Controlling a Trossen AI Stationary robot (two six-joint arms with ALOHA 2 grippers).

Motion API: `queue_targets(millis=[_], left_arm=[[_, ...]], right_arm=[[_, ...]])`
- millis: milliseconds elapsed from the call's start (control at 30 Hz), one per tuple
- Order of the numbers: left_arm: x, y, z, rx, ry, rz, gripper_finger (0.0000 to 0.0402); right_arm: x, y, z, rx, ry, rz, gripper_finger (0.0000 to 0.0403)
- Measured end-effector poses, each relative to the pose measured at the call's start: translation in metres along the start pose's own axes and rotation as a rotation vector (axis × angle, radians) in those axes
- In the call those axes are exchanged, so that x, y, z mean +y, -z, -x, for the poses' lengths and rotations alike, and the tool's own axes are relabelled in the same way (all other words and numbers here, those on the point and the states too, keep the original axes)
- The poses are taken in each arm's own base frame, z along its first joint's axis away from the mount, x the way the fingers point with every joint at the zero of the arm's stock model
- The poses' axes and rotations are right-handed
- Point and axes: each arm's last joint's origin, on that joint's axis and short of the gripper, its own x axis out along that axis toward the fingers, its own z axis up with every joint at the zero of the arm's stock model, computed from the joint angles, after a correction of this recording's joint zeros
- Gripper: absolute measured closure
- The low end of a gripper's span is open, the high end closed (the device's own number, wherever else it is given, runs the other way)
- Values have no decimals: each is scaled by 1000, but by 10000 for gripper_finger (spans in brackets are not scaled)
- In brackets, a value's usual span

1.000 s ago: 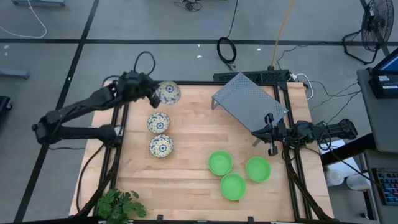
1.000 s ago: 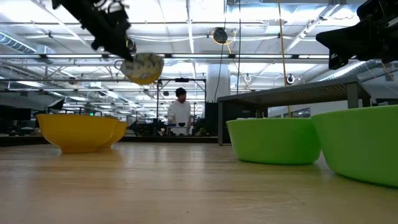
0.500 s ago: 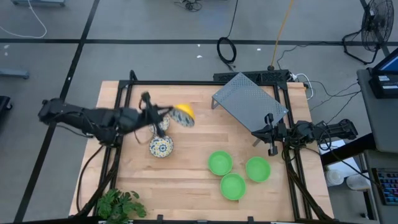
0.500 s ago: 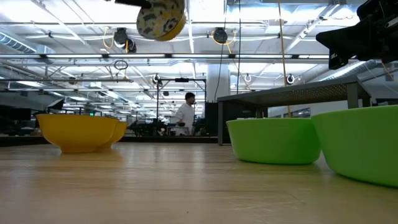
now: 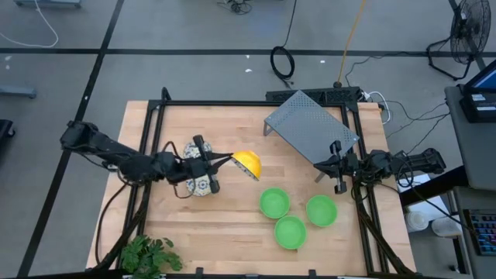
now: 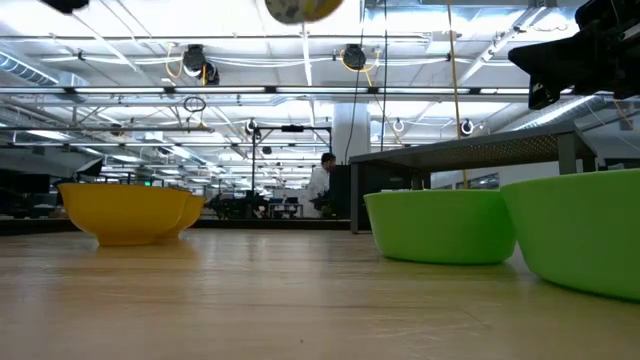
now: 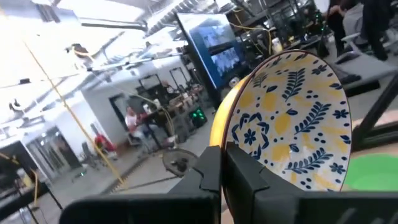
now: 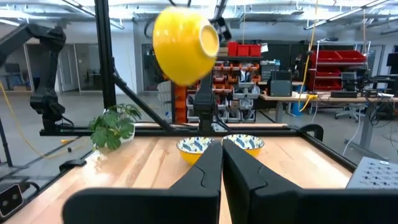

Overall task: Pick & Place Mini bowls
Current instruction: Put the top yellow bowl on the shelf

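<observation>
A mini bowl (image 5: 248,163), yellow outside and white with blue-and-yellow flowers inside (image 7: 292,118), hangs over the middle of the table with my left gripper (image 5: 230,158) shut on it. Two more floral bowls (image 5: 200,186) (image 5: 192,147) rest on their bases on the table's left part, partly under my left arm. Three green bowls (image 5: 274,203) (image 5: 321,210) (image 5: 290,232) stand at the near right. My right gripper (image 5: 339,167) waits shut at the table's right edge, holding nothing. My left gripper pinches the floral bowl's rim (image 7: 227,134), one finger on the yellow outside and one finger (image 7: 245,177) on the patterned inside. The fingers come about level from the table's left. The bowl is lifted clear and tipped on its side, its yellow outside (image 8: 180,43) upward.
A grey perforated rack (image 5: 310,128) stands tilted at the far right. A potted plant (image 5: 147,256) sits at the near left corner. A black frame (image 5: 256,105) runs around the table. Bare wood lies between the floral and the green bowls.
My left gripper has carried the floral bowl from the far left of the table toward the near edge and the right, to over the middle. Its wrist has turned, and the bowl has tipped from opening-up onto its side. My right arm has kept still.
</observation>
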Motion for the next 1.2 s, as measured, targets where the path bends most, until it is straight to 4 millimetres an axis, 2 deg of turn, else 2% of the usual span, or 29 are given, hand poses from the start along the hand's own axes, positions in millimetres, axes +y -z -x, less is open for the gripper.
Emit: queue_targets(millis=[300,433,567,667,900,1067,1200], left_arm=[[-2,18,-15,33,-74,-130,396],[1,16,-15,43,-118,-156,396],[7,14,-17,78,-203,-252,396],[13,8,-19,74,-253,-246,396],[4,10,-23,41,-173,-260,396],[-7,11,-22,25,-125,-305,396],[-6,10,-21,27,-141,-314,396]], right_arm=[[0,-9,0,-95,-5,-135,403],[0,-8,0,-80,-5,-142,403],[0,-5,0,-54,-1,-133,403],[0,-7,0,-67,-2,-136,403],[-1,-16,0,-161,18,-152,403],[2,-21,-8,-205,-54,-176,403],[5,-24,-21,-253,-83,-73,403]])
